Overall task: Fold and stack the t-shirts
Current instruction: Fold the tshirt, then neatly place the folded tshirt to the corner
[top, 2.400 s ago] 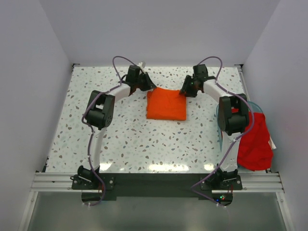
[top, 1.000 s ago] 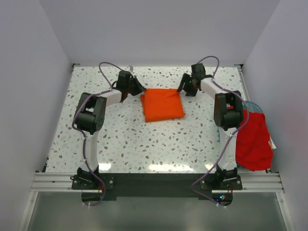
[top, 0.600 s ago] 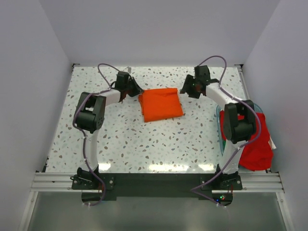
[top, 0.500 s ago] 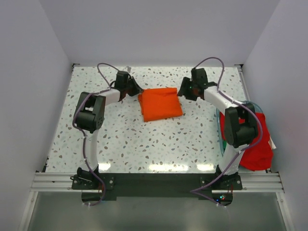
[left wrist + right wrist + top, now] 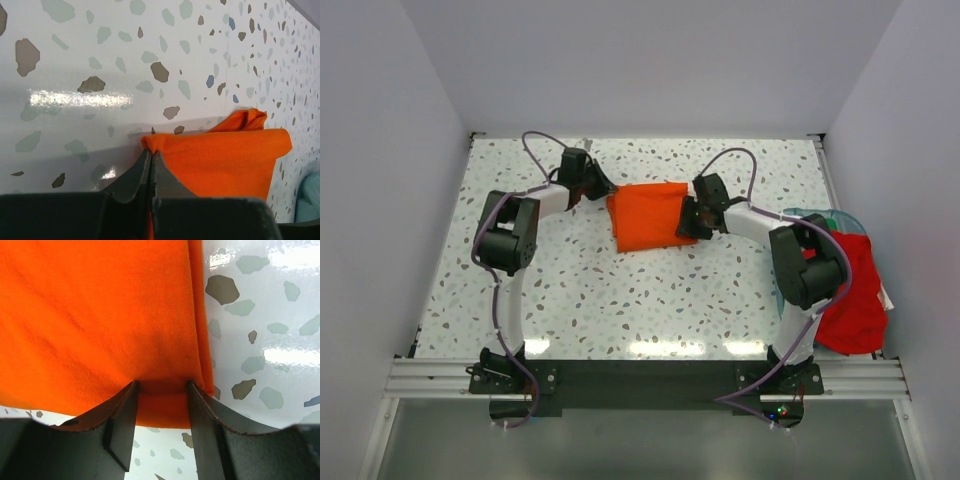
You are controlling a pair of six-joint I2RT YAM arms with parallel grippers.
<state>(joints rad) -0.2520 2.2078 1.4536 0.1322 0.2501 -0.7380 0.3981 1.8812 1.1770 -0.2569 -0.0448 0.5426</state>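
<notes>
We log one orange t-shirt point(image 5: 648, 214), folded. At its left corner the left gripper point(image 5: 151, 160), jaws pinched on cloth; at its right edge the right gripper point(image 5: 161, 390), jaws parted over cloth. The red t-shirt point(image 5: 855, 290) lies well to its right.

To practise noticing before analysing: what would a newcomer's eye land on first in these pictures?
The bright orange t-shirt, folded into a block at the far middle of the table; the left jaws pinch its left corner shut while the right jaws straddle its right edge, open. Next, the red t-shirt heaped over the teal-rimmed bin at the right edge.
</notes>
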